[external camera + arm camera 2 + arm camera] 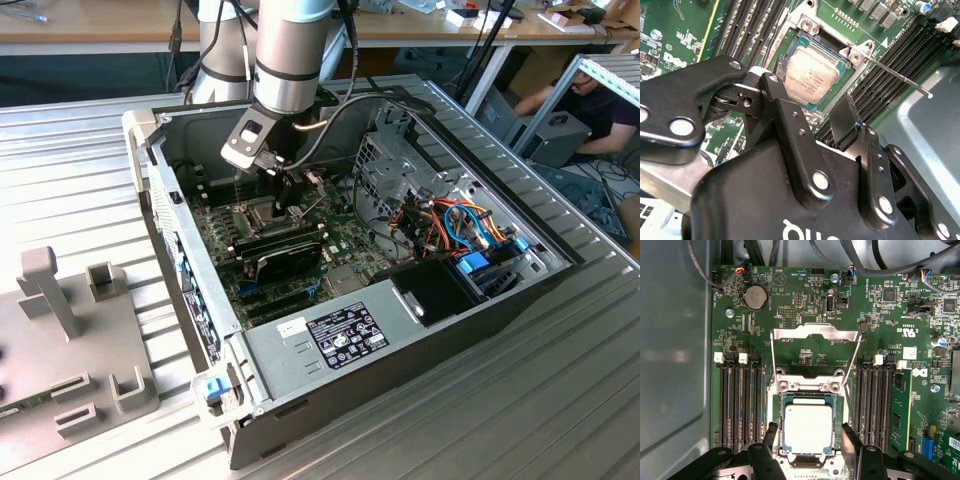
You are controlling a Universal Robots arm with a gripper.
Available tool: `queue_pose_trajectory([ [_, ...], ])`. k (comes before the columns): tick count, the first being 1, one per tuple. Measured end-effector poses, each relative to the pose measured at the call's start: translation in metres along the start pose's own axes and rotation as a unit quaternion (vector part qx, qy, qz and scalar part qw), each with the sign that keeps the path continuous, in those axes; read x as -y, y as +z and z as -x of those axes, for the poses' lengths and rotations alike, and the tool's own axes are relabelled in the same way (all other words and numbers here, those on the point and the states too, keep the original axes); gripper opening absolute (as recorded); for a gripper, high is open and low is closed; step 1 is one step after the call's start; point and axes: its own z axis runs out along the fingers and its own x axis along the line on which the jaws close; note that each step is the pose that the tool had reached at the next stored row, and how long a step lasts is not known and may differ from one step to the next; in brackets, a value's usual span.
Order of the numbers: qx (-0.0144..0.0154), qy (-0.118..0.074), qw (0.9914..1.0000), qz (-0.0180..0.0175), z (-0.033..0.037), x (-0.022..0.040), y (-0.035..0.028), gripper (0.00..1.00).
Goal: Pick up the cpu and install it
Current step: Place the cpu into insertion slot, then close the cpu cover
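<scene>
- your cpu (808, 426) lies flat in the socket (822, 39) near the middle of the motherboard (880, 315), between the two banks of memory slots (740, 405).
- the gripper (813, 87) is open and holds nothing. its fingers (771, 432) stand on either side of the chip, and i cannot tell whether they touch its edges.
- expect the cpu to be light, thin and rigid. its flat silver-grey lid looks smooth, so it is likely slippery under hard pads.
- treat it as fragile. the green substrate rim and the contacts beneath would suffer from tilt or squeeze.
- take hold of two opposite side edges and keep it level, never pressing on the lid face.
- the socket frame (815, 332) is bare stamped metal, hinged up and away from the chip.
- the thin lever rod (900, 77) juts out over the slots.
- the board is matte green and densely studded. it sits in a grey sheet-metal case (300, 330) on the ribbed bench (560, 400).
</scene>
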Motion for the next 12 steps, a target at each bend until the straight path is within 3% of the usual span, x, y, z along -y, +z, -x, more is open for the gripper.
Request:
queue_pose_trajectory([
  [3, 0.0001, 0.000, 1.00000, 0.0000, 0.0000, 0.0000, 0.0000, 0.62],
  [5, 0.0002, 0.000, 1.00000, 0.0001, 0.0003, -0.0001, -0.0102, 0.62],
  [6, 0.0001, 0.000, 1.00000, 0.0002, 0.0004, -0.0001, -0.0124, 0.62],
  [12, 0.0002, 0.000, 1.00000, 0.0001, 0.0004, -0.0001, -0.0130, 0.62],
])
